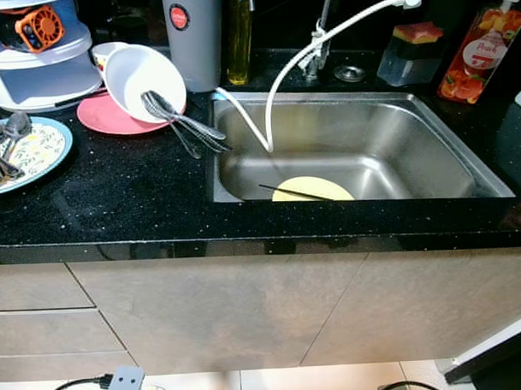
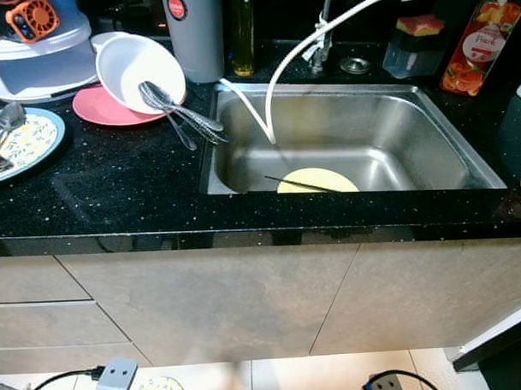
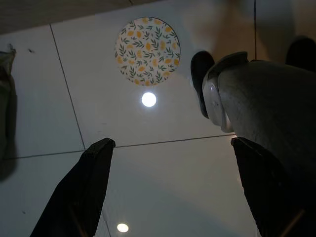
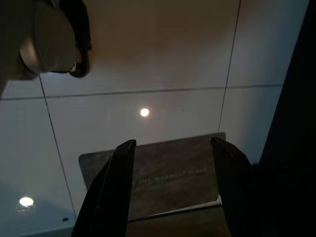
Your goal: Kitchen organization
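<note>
While a yellow plate (image 1: 312,189) lies in the sink (image 1: 430,146) set in the black table (image 1: 115,200), the left hand (image 3: 173,192) and right hand (image 4: 173,187) hang over floor tiles, fingers apart, holding nothing.

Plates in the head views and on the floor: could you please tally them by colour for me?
Pink plate: 1
Yellow plate, in the sink: 1
Floral plates, on the counter and on the floor: 2
Total: 4
</note>
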You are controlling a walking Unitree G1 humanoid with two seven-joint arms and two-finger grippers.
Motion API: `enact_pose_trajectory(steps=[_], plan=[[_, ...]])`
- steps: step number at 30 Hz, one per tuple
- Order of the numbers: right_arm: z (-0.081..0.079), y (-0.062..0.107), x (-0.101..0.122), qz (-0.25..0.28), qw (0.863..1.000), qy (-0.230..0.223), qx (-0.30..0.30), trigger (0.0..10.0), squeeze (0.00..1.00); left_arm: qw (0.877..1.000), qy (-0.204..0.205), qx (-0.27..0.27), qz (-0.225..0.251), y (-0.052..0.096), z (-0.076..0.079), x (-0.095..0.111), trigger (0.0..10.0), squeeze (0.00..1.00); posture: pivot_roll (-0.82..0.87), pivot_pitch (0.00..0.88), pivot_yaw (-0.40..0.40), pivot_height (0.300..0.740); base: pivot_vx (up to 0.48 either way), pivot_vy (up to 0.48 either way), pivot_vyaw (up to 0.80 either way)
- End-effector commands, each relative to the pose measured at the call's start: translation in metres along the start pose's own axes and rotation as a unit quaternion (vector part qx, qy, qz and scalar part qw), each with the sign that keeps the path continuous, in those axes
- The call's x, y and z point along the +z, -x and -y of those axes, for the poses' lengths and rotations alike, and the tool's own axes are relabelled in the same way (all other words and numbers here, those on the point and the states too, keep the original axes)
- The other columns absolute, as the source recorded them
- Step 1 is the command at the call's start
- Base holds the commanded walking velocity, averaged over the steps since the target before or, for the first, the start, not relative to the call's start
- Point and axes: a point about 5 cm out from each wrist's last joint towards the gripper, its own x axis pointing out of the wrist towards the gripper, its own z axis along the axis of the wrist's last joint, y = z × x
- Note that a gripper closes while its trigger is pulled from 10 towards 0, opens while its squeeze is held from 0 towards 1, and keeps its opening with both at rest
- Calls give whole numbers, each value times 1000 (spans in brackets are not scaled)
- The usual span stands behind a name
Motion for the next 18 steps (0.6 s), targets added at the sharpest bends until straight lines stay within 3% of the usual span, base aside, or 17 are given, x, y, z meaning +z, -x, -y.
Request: enact_pose_trajectory(steps=[1,9,15,18], plan=[[4,1,-11,-10,1000,-22,-12,10000,0,1000,-8,0,-3,0,-3,3,10000,0,-62,38,-14,740,0,0,0],[2,0,-2,1,999,-51,-15,10000,0,1000,-21,3,1,0,-8,13,10000,0,-73,10,7,740,0,0,0],[1,0,12,16,999,-49,-14,10000,0,999,-28,-7,33,-2,-1,37,10000,0,-52,20,26,740,0,0,0],[1,0,11,14,998,-54,-15,10000,0,999,-34,-11,31,-3,1,37,10000,0,-54,15,22,740,0,0,0]])
